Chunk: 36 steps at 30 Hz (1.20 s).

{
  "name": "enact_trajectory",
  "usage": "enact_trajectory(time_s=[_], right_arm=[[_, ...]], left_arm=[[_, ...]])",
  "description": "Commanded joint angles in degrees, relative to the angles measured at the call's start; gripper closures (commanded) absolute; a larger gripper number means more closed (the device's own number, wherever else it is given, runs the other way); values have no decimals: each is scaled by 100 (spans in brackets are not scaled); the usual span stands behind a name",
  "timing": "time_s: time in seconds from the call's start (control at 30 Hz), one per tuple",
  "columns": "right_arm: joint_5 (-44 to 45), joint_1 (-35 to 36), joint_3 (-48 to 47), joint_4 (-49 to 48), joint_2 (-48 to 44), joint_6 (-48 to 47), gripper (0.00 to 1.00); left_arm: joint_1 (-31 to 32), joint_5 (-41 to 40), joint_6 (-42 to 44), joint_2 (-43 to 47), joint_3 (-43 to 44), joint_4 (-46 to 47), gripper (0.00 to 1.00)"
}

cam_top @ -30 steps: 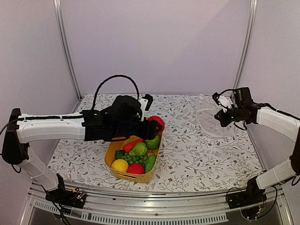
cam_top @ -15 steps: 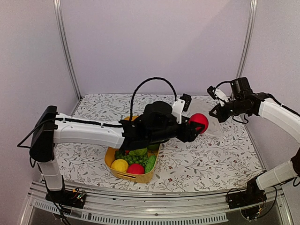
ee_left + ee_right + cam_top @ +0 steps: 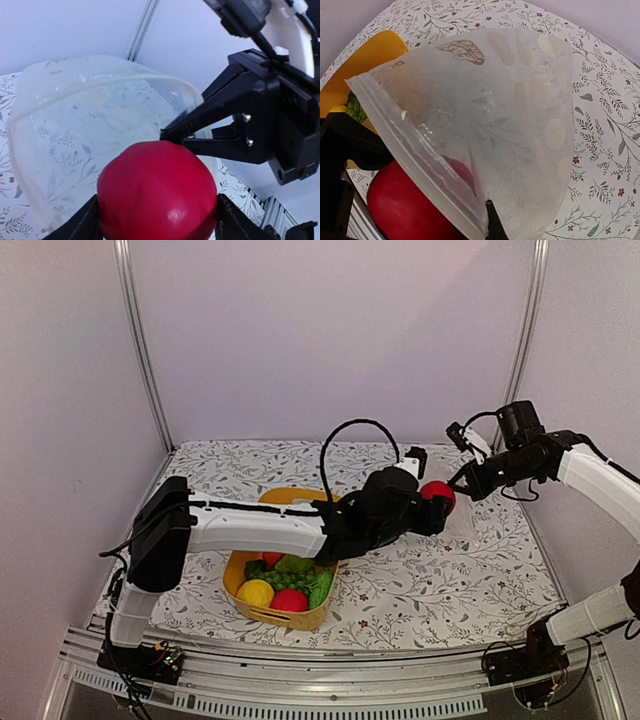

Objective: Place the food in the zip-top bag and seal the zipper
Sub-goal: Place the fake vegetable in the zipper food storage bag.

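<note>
Fruit point(image 3: 157, 192) in wide L claw point(image 3: 156, 220), bag point(image 3: 495, 115) in R point(image 3: 462, 481).

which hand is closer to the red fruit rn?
Left. The left hand grips the red fruit; the right hand sits just beyond it, pinching the edge of the zip-top bag.

You have one red round fruit point(image 3: 157, 192) gripped in the left end effector point(image 3: 440, 505), held above the surface right at the mouth of the zip-top bag point(image 3: 495, 125). The bag is clear, crinkly and dotted white. It hangs pinched at its edge by the right end effector point(image 3: 463, 483), with its mouth gaping. The zipper point(image 3: 415, 155) is a ridged strip along that open edge, unsealed. The other food point(image 3: 285, 580), yellow, red and green, lies in the yellow basket point(image 3: 283, 620).
</note>
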<state>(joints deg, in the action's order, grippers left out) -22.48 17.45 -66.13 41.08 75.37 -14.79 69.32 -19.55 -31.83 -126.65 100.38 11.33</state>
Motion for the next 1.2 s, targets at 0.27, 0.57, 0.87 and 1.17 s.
enact_trajectory(time_s=[0.27,0.57,0.87,1.17], right_arm=[[-801,88,-523,834,-146,193,100],[-677,-437,-1084,1068,198,324,100],[-320,-453,-1000,721,393,213,100],[-698,-460,-656,429,232,314,100]], left_arm=[[-143,-965,101,-619,1049,-337,34],[-32,-694,1047,273,105,782,1],[380,19,1632,1770,-1440,2145,4],[387,-1015,-913,1701,-2222,1045,30]])
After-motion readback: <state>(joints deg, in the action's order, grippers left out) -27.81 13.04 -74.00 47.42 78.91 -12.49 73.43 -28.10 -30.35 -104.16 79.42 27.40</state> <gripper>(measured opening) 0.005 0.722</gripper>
